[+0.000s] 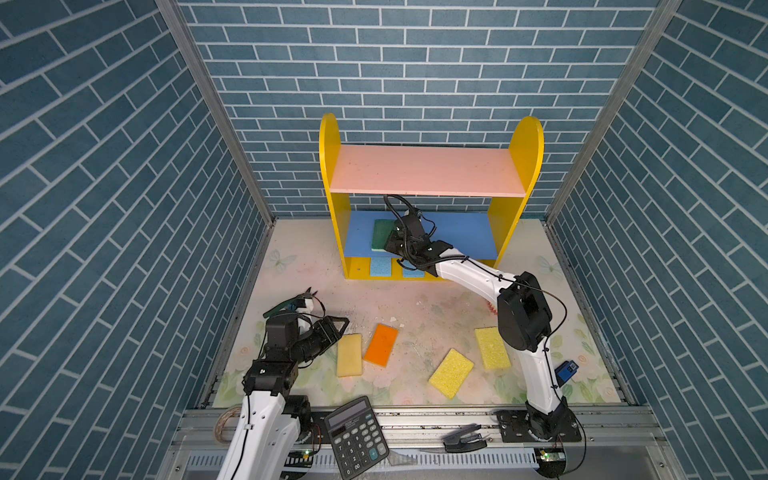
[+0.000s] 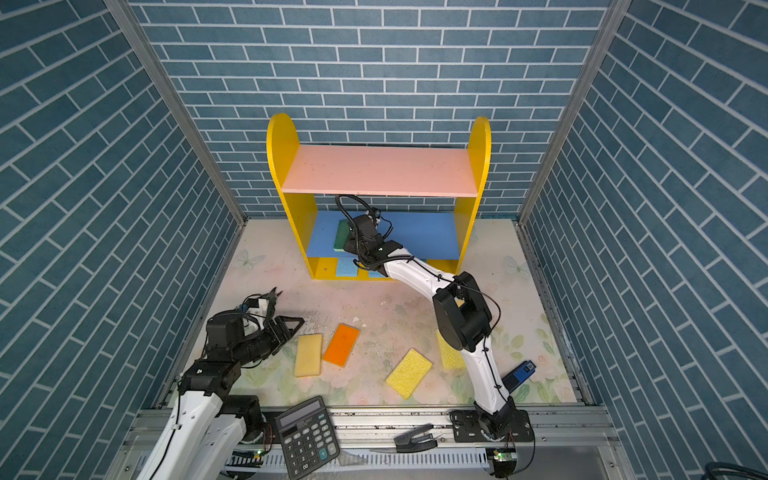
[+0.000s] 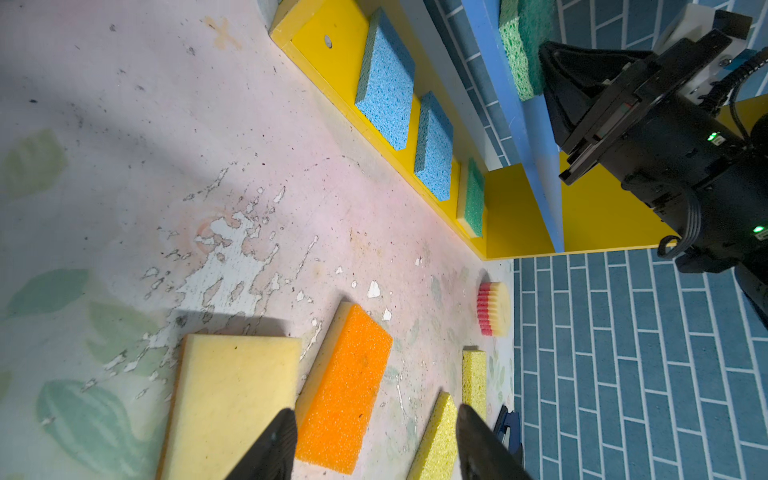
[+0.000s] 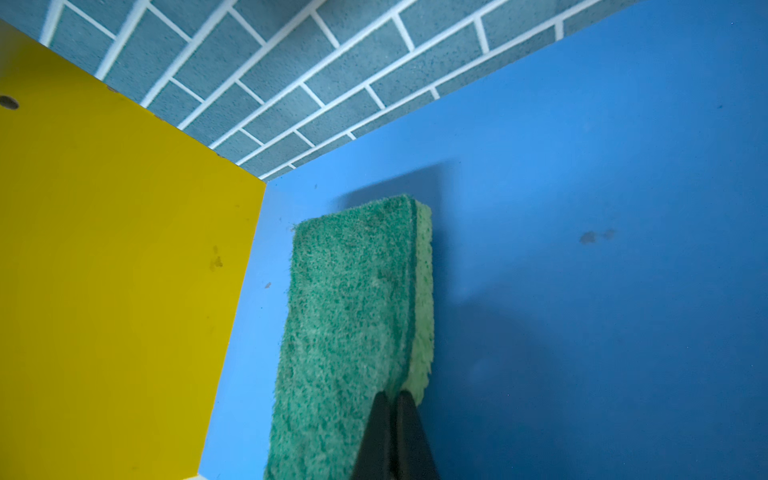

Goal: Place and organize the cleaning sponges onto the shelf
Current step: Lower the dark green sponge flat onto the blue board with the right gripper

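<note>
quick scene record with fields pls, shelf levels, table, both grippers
pink top board: bare
blue middle board: dark green scrub sponge at its left end
yellow base: two light blue sponges, one green sponge
table: pale yellow sponge, orange sponge, two bright yellow sponges, round yellow-and-pink sponge
front rail: black calculator
left gripper: open, over the table near the orange sponge
right gripper: shut, tips against the dark green scrub sponge

Only the calculator (image 1: 356,436) at 6 o'clock shows key digits and a plus sign; its brand line is too small to read.
</note>
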You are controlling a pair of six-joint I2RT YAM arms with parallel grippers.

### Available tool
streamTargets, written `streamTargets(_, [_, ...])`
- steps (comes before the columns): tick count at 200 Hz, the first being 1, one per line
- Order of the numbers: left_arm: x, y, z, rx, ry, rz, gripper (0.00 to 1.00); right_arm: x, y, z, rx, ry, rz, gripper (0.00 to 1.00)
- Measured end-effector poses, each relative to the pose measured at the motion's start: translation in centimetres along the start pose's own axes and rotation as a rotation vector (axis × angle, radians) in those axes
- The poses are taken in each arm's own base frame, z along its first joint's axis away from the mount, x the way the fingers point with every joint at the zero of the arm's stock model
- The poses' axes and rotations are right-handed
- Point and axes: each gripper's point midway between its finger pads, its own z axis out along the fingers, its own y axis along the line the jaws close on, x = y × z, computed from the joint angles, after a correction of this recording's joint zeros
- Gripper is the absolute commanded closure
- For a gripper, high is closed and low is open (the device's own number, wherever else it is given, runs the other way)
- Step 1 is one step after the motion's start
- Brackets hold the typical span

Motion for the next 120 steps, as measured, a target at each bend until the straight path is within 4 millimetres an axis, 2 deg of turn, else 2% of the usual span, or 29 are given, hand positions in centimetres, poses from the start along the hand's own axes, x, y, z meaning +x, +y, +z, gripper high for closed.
streamTargets(120, [0.07, -0.14, -0.34, 0.005, -0.010, 0.007, 0.38, 0.25, -0.24, -0.17, 0.000, -0.002, -0.001, 1.00])
